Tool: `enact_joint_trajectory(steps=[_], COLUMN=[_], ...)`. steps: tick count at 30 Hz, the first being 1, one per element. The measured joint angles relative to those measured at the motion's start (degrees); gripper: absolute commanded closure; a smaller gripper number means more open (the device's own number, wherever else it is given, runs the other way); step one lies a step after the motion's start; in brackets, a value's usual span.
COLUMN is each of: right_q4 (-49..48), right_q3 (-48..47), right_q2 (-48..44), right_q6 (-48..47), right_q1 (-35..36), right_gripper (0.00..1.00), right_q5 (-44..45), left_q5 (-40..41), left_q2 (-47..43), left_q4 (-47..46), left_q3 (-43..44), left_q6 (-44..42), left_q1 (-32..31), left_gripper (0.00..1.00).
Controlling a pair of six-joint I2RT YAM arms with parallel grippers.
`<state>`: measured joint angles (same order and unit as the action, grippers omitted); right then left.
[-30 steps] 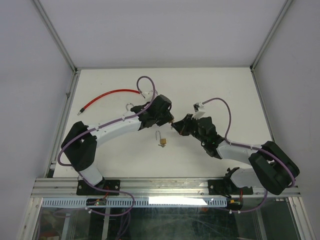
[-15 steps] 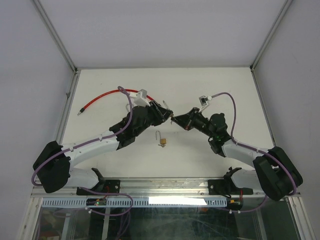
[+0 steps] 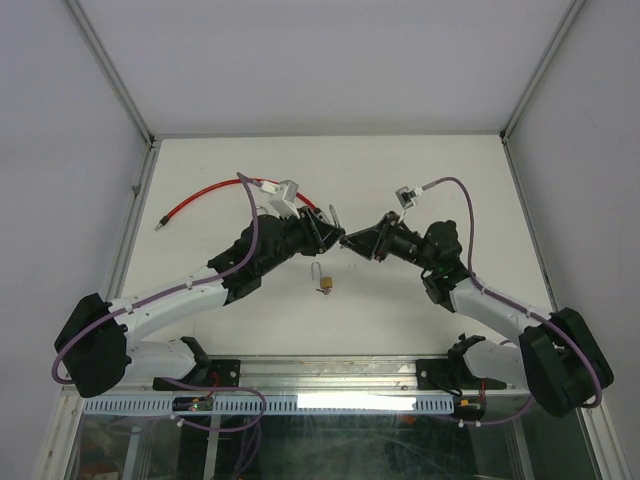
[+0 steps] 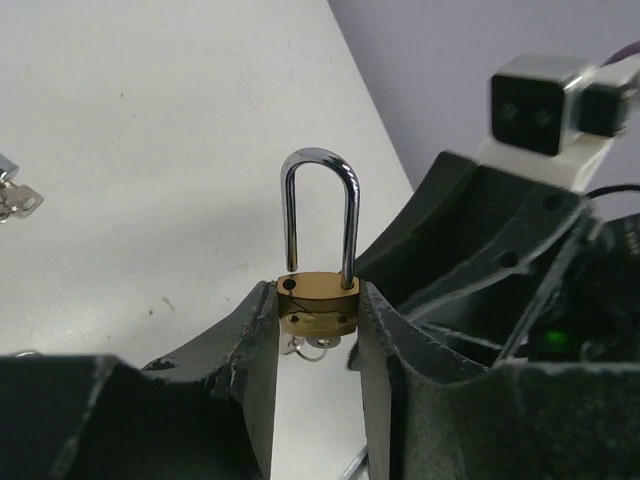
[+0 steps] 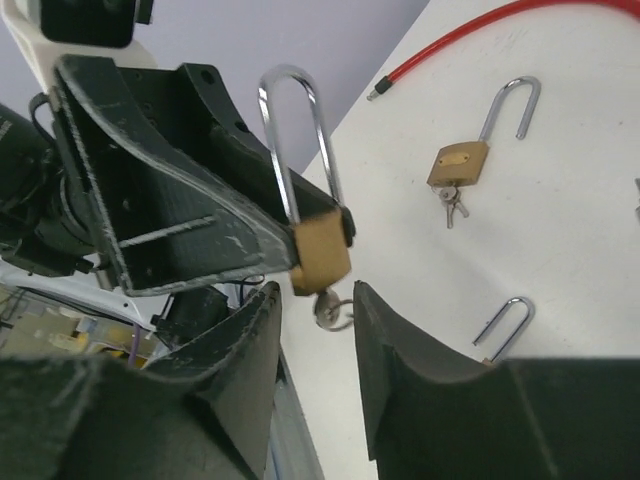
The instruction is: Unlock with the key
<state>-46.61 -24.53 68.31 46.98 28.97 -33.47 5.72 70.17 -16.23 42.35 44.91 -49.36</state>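
My left gripper [image 3: 330, 226] is shut on the brass body of a padlock [image 4: 318, 303] and holds it above the table with its silver shackle [image 4: 320, 200] pointing up. One shackle leg ends just above its hole in the body. A key [image 4: 320, 345] sticks out under the body. In the right wrist view the same padlock [image 5: 322, 252] sits at the left gripper's fingertips [image 5: 240, 235], and the key [image 5: 334, 308] hangs between my right gripper's [image 5: 315, 305] open jaws, which do not touch it. The two grippers meet tip to tip, with the right gripper [image 3: 352, 240] beside the left.
A second brass padlock [image 3: 324, 281] with keys lies on the table below the grippers and also shows in the right wrist view [image 5: 460, 165]. Another shackle [image 5: 505, 325] lies near it. A red cable [image 3: 215, 192] lies at the back left. Loose keys [image 4: 12, 198] lie nearby.
Both arms have changed posture and stretched out further. The grippers stay tip to tip over the table's middle, both now higher up. The left holds the padlock throughout.
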Motion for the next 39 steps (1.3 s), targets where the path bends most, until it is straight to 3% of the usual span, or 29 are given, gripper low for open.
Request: enact_joint_trajectory(steps=[5, 11, 21, 25, 29, 31, 33, 37, 39], right_q4=[12.3, 24.9, 27.6, 27.6, 26.8, 26.5, 26.1, 25.0, 25.1], right_q3=[-2.7, -7.1, -13.3, -13.6, -13.6, -13.6, -13.5, -12.7, -11.6], right_q2=[-7.7, -13.6, -5.1, -1.5, 0.3, 0.6, 0.6, 0.1, -1.0], right_q6=[-8.8, -17.1, -18.3, -17.7, -16.6, -16.2, -15.7, -15.5, -15.5], right_q1=[-0.2, -0.3, 0.3, 1.2, 1.8, 1.9, 1.9, 1.9, 1.8], right_gripper=[0.45, 0.39, 0.37, 0.51, 0.77, 0.88, 0.97, 1.0, 1.0], right_q5=[0.5, 2.4, 2.0, 1.6, 0.4, -0.1, -0.6, -1.3, -1.2], left_q5=[-3.1, -5.7, -11.5, -12.2, -12.3, -12.2, -12.0, -11.8, -11.7], left_q2=[0.0, 0.0, 1.5, 2.5, 2.7, 2.7, 2.7, 2.7, 2.7], left_q4=[8.3, 14.6, 16.8, 17.2, 17.3, 17.3, 17.2, 17.0, 16.5], left_q3=[1.6, 3.2, 5.1, 5.7, 5.9, 5.9, 5.9, 5.8, 5.6], left_q6=[-6.7, -15.1, -22.4, -23.3, -23.4, -23.4, -23.3, -22.3, -22.0], left_q1=[0.7, 0.7, 0.1, -0.6, -0.6, -0.6, -0.6, -0.6, -0.6], left_gripper=[0.97, 0.97, 0.96, 0.95, 0.91, 0.85, 0.72, 0.26, 0.14])
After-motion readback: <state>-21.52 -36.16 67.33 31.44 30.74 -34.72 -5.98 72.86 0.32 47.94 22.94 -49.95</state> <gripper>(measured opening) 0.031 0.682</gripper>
